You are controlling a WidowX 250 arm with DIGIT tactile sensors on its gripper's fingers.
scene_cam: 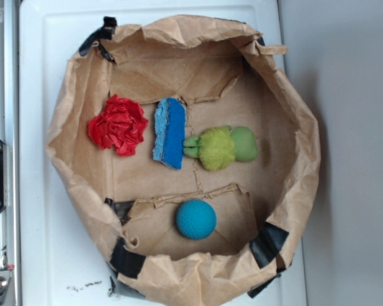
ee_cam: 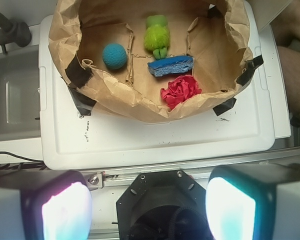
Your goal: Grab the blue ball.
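Viewing from wrist cam: gripper (ee_cam: 149,200) sits nearest, at frame bottom, w/ two glowing pads (ee_cam: 65,212) set wide apart, nothing between them. Gripper is over the metal rail, well short of the white tray (ee_cam: 155,137) and not touching any item.

Beyond the rail, white tray carries a brown paper bag (ee_cam: 115,97) w/ rolled-down rim, patched w/ black tape (ee_cam: 79,74) at several spots.

Inside bag, near to far in wrist view: red crumpled piece (ee_cam: 180,90) by the near wall; flat blue piece w/ ragged light-blue edge (ee_cam: 171,66) just behind it, approx touching; green plush (ee_cam: 157,34) beyond that, feet toward blue piece.

Blue ball (ee_cam: 114,55) lies apart from those three, to the left in wrist view, behind a torn paper flap, resting on bag floor. Exterior cam confirms: blue ball (scene_cam: 196,218) alone in lower section, separated by a raised paper fold from the row of red piece (scene_cam: 118,125), blue piece (scene_cam: 170,132) and plush (scene_cam: 222,147). Ball unobstructed from above.
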